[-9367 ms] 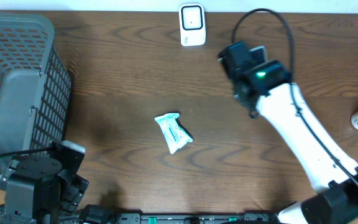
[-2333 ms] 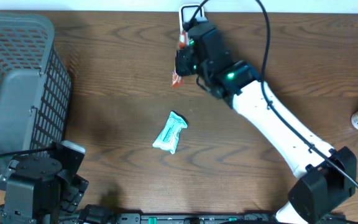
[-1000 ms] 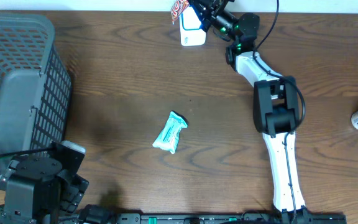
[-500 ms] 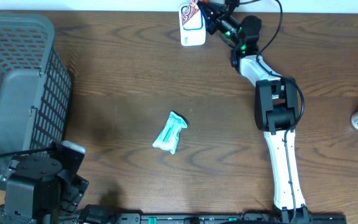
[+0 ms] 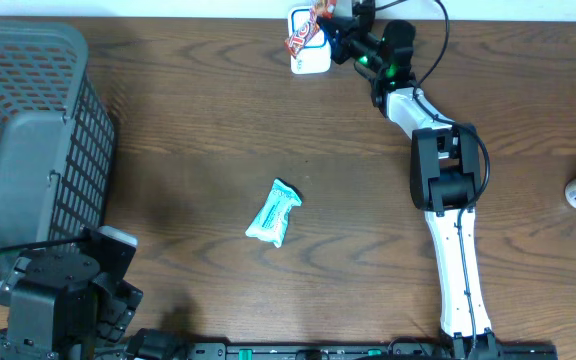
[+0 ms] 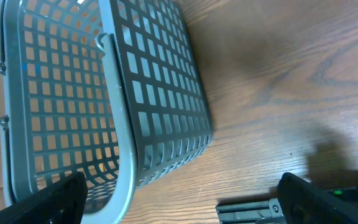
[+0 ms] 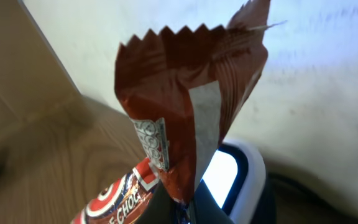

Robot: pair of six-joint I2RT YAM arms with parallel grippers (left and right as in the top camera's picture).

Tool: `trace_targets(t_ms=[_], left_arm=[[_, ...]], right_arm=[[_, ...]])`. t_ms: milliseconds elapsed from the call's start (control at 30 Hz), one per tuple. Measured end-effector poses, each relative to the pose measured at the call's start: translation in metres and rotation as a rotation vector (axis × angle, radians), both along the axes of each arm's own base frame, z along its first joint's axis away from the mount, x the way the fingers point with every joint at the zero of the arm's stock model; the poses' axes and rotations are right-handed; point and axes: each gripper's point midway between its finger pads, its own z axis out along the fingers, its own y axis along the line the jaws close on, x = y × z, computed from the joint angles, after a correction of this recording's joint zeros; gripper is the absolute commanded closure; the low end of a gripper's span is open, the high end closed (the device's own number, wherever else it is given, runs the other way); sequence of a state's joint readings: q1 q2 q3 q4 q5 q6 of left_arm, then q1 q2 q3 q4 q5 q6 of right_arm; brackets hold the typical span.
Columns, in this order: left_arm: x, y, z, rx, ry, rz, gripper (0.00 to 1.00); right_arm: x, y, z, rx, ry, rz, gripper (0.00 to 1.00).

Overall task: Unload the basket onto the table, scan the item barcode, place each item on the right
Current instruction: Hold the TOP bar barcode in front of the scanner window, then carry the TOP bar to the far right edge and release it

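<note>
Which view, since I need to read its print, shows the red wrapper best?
Right wrist: the wrapper fills the frame, its crimped edge, seam and print plain. Overhead shows it only as a small strip over the scanner. Left wrist shows none of it.

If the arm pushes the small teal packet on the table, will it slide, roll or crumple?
The teal packet lies flat, so it would probably slide, not roll. Its crimped ends suggest soft, light film that may bend when pinched.

Lower end of the snack wrapper (image 7: 185, 112) and scanner (image 7: 234, 178), past the bottom edge.
</note>
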State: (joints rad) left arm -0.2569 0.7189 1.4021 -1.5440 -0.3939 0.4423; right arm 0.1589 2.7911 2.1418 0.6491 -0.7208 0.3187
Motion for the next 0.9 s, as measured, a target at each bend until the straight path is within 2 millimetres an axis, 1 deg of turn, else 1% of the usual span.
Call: trace_targets(t_ms=[133, 267, 300, 400, 500, 567, 600, 633, 733, 833, 900], left_arm=[[0.0, 0.0, 0.0, 0.0, 0.0, 0.0, 0.02], [0.0, 0.0, 0.0, 0.0, 0.0, 0.0, 0.02], [0.0, 0.0, 0.0, 0.0, 0.0, 0.0, 0.02], [0.0, 0.0, 0.0, -0.001, 0.0, 0.0, 0.02], [0.0, 0.0, 0.0, 0.0, 0.0, 0.0, 0.02], [0.0, 0.0, 0.0, 0.0, 0.0, 0.0, 0.02], [0.0, 0.0, 0.0, 0.0, 0.0, 0.0, 0.02], [0.0, 0.0, 0.0, 0.0, 0.0, 0.0, 0.02], [0.0, 0.0, 0.0, 0.0, 0.0, 0.0, 0.02], [0.0, 0.0, 0.0, 0.0, 0.0, 0.0, 0.02], [0.0, 0.0, 0.0, 0.0, -0.001, 0.001, 0.02]], right_arm=[[0.001, -0.005, -0.002, -0.028, -0.022, -0.006, 0.99], [0.004, -0.016, 0.001, -0.028, -0.04, -0.016, 0.99], [0.004, -0.019, 0.007, -0.018, -0.062, -0.01, 0.99], [-0.004, -0.027, 0.034, 0.036, -0.153, 0.036, 0.99], [-0.02, -0.041, 0.07, 0.122, -0.249, 0.11, 0.99], [-0.031, -0.048, 0.088, 0.175, -0.274, 0.15, 0.99], [-0.033, -0.051, 0.092, 0.195, -0.27, 0.159, 0.99], [-0.035, -0.053, 0.096, 0.219, -0.25, 0.172, 0.99], [-0.034, -0.054, 0.096, 0.284, -0.123, 0.197, 0.99], [-0.023, -0.048, 0.087, 0.335, 0.101, 0.186, 0.99], [-0.015, -0.041, 0.085, 0.35, 0.249, 0.151, 0.99]])
